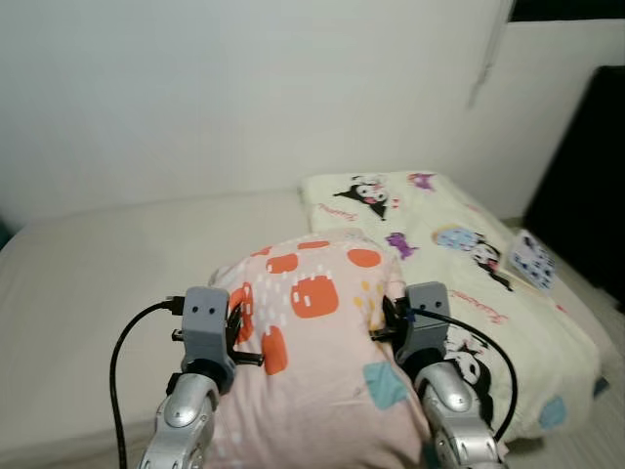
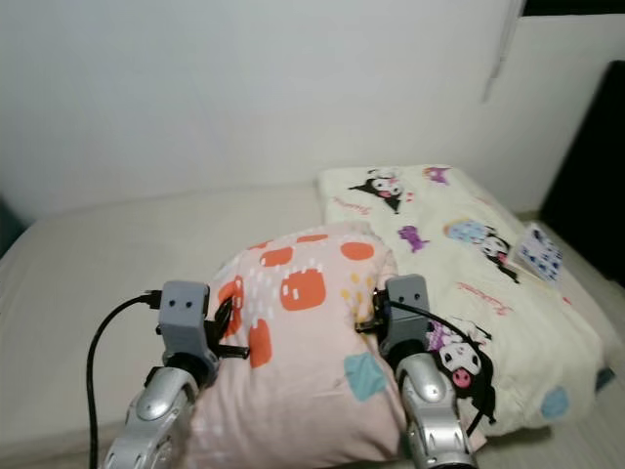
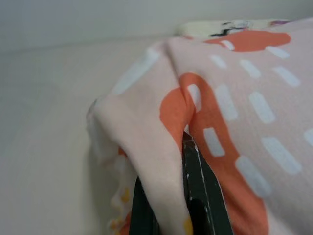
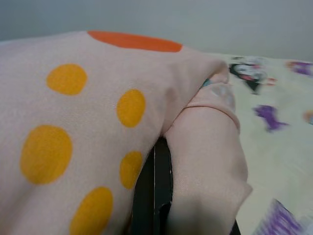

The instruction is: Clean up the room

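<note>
**Both hands clamped on the pink pillow, held up over the bed**

Closest to me, I've got the pink pillow (image 1: pixel 317 362) held between both arms, right in front of the head camera. My left hand (image 1: pixel 237 337) is pinched shut on the pillow's left edge; in the left wrist view I can see the black fingers (image 3: pixel 203 196) with a fold of the pink fabric squeezed between them. My right hand (image 1: pixel 389 322) is clenched on the right edge the same way, fabric bunched over its fingers (image 4: pixel 154 191) in the right wrist view. The pillow has orange blocks, white dashes, yellow dots and a teal patch.

Beyond it there's the bed (image 1: pixel 88 283) with a plain cream sheet. On its right side lies a cream cartoon-print blanket (image 1: pixel 469 264), just behind and beside the pillow. Behind all that is a white wall (image 1: pixel 244 88).
</note>
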Robot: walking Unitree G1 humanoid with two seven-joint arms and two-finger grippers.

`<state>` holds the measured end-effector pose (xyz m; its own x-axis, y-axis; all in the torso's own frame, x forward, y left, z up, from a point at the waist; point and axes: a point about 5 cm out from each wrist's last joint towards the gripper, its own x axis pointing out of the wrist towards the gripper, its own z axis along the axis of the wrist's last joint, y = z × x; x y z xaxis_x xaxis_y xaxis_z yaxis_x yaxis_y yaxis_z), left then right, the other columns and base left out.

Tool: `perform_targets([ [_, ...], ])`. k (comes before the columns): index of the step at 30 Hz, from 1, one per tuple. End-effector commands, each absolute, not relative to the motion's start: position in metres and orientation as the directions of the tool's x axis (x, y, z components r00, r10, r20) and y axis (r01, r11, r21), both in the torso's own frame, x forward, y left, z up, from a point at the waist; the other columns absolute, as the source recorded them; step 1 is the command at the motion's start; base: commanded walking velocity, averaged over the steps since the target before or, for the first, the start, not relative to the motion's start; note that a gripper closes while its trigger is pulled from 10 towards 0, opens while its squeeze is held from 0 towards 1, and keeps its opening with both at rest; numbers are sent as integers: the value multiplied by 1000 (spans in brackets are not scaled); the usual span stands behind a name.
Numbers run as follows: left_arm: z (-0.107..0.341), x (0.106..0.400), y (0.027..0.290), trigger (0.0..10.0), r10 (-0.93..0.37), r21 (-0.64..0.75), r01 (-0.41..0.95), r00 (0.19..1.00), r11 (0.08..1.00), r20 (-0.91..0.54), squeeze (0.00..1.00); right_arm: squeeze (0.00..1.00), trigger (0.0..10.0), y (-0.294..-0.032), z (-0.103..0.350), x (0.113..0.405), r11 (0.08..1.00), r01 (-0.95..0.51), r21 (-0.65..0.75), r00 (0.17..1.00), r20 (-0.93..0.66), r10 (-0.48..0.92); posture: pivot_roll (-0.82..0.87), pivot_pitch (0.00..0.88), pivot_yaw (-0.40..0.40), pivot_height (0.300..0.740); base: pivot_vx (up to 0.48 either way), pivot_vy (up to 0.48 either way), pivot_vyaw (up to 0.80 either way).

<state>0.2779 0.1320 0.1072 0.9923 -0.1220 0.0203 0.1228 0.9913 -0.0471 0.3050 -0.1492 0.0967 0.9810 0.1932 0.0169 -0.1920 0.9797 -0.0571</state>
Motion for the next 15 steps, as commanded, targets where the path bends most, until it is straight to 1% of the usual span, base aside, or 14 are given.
perform_targets([
  [1,113,280,125,10000,-149,-52,151,988,987,44,0,0,10000,-147,103,306,979,-197,-55,978,58,200,-15,75,-22,740,0,0,0],
  [15,112,281,126,10000,-142,-35,143,989,989,35,0,0,10000,-147,103,305,978,-200,-64,977,61,204,-15,81,-20,740,0,0,0],
])
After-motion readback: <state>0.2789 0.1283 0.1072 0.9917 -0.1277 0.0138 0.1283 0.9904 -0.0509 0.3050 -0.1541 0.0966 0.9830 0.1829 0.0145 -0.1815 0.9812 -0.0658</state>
